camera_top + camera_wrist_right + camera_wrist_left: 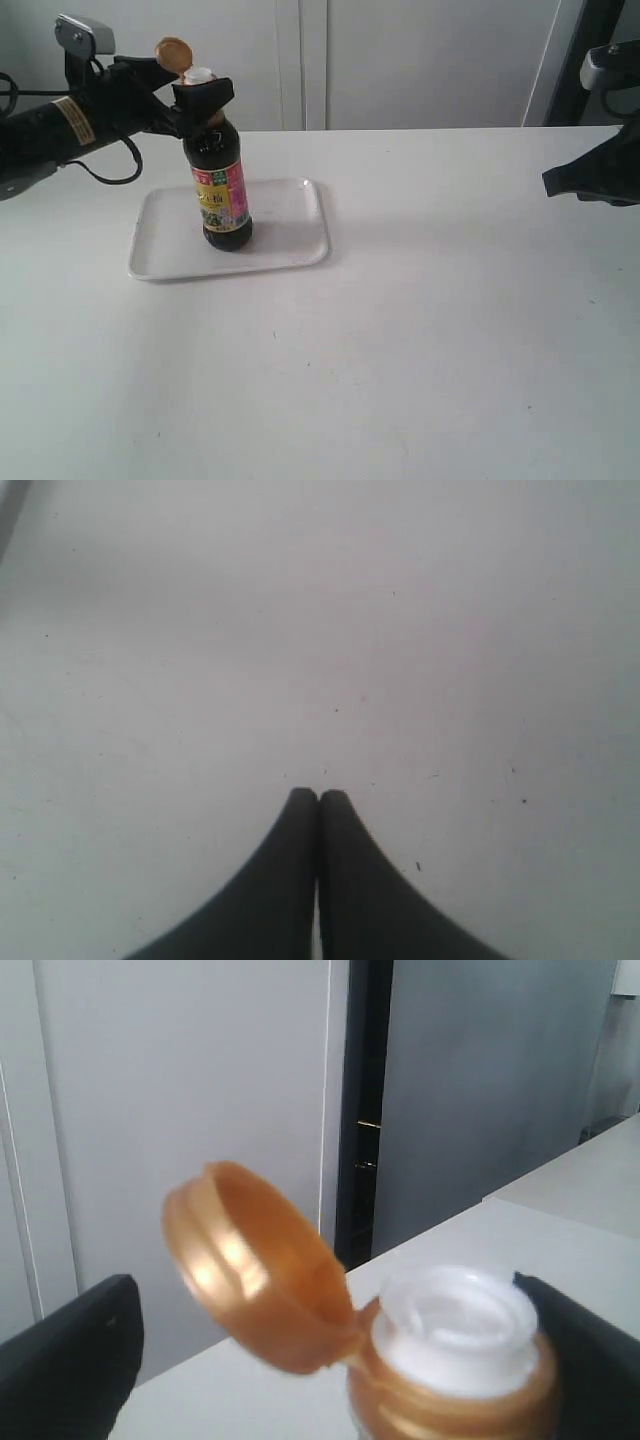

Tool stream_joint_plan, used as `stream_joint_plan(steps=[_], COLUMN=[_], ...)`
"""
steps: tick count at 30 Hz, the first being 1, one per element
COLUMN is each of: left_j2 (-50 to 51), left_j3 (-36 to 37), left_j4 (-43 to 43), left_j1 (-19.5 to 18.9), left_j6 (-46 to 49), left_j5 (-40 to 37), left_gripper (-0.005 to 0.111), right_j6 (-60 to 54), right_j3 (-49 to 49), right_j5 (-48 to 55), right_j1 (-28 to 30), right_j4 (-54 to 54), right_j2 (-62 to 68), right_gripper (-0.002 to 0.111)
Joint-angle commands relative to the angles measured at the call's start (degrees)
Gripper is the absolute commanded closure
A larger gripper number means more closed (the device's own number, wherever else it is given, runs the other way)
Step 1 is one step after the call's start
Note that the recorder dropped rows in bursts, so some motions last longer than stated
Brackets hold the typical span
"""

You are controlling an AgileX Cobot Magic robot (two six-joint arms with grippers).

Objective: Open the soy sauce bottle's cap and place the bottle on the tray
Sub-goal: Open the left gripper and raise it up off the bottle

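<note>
The soy sauce bottle (225, 195) stands upright on the white tray (290, 215), left of the table's middle. Its copper-orange cap (173, 52) is flipped back on its hinge, and the white spout (199, 74) is bare. My left gripper (188, 88) is at the bottle's neck, open, with its black fingers (205, 96) wide on either side. In the left wrist view the cap (250, 1260) and spout (460, 1320) sit between the fingers (70, 1360), closer to one of them. My right gripper (319, 795) is shut on nothing, hovering at the table's right edge (590, 175).
The white table (420, 330) stretches out in front of and to the right of the tray. A pale wall with panel seams runs behind the table. A dark upright post (590, 50) stands at the back right.
</note>
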State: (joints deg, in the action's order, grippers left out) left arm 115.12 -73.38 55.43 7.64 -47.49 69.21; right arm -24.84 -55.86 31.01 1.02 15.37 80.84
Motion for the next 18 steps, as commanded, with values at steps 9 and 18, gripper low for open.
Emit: stream_joint_plan(steps=[9,18], left_j2=[-4.44,-5.93], left_j3=[-0.32,-2.16], left_j4=[-2.51,-3.85], left_j1=[0.45,0.45], left_j6=[-1.74,-2.47], left_j5=[0.76,0.76], left_gripper=[0.010,0.010], right_j6=[-0.53,-0.53], right_j3=[0.08,0.08], right_j5=[-0.45,-0.71], right_j1=[0.08,0.08], right_j4=[0.35,0.48], right_j2=[0.01,0.01], right_gripper=[0.108,0.108])
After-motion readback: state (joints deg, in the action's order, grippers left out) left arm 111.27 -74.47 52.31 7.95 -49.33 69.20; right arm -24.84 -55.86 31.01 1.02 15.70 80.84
